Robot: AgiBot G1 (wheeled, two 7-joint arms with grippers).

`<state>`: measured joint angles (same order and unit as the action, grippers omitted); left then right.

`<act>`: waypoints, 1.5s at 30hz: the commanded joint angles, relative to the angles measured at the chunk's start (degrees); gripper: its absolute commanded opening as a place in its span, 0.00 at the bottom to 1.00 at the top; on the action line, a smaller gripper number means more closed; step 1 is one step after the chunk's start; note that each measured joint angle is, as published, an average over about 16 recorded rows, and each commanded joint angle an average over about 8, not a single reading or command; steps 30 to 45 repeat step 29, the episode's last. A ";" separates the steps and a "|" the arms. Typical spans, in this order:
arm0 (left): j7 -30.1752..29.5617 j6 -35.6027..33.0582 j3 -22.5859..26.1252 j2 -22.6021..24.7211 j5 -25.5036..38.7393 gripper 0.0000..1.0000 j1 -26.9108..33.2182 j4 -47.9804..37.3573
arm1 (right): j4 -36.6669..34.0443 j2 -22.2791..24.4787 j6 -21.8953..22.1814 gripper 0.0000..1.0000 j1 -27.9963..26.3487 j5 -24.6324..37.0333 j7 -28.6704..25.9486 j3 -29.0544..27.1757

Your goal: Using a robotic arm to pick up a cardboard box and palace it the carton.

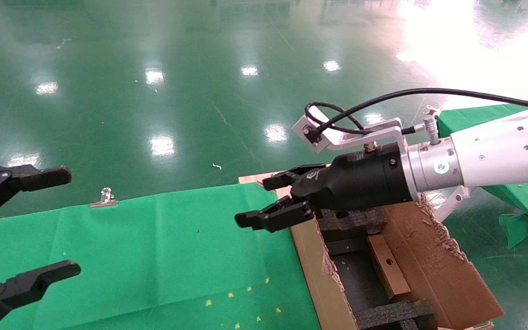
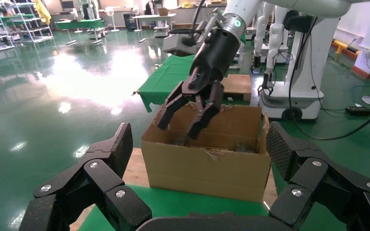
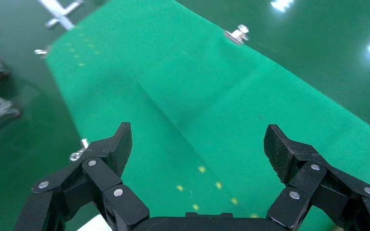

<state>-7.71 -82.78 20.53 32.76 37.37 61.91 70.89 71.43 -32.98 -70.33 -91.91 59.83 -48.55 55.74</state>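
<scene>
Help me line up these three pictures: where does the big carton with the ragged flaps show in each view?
Head view: the carton sits lower right, beside the green cloth, below the right gripper.
Left wrist view: the carton is centre, seen side-on, beneath the right gripper.
Right wrist view: not in it; only the cloth shows.
Shared landmark: the green cloth.

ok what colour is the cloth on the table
Green, plain, with a few small yellow specks; the cloth shows best in the head view.
</scene>
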 commanded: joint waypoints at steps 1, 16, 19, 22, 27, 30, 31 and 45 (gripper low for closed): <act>0.00 0.00 0.00 0.00 0.00 1.00 0.00 0.00 | 0.14 -0.13 -0.97 1.00 1.92 -1.14 2.39 -2.51; 0.00 0.00 0.00 0.00 0.00 1.00 0.00 0.00 | 1.16 -1.10 -8.32 1.00 16.43 -9.72 20.46 -21.50; 0.00 0.00 0.00 0.00 0.00 1.00 0.00 0.00 | 1.37 -1.30 -9.78 1.00 19.33 -11.44 24.07 -25.29; 0.00 0.00 0.00 0.00 0.00 1.00 0.00 0.00 | 1.57 -1.49 -11.25 1.00 22.23 -13.16 27.68 -29.09; 0.00 0.00 0.00 0.00 0.00 1.00 0.00 0.00 | 1.88 -1.79 -13.47 1.00 26.61 -15.75 33.14 -34.83; 0.00 0.00 0.00 0.00 0.00 1.00 0.00 0.00 | 1.95 -1.85 -13.96 1.00 27.57 -16.32 34.33 -36.08; 0.00 0.00 0.00 0.00 0.00 1.00 0.00 0.00 | 1.95 -1.85 -13.96 1.00 27.57 -16.32 34.33 -36.08; 0.00 0.00 0.00 0.00 0.00 1.00 0.00 0.00 | 1.95 -1.85 -13.96 1.00 27.57 -16.32 34.33 -36.08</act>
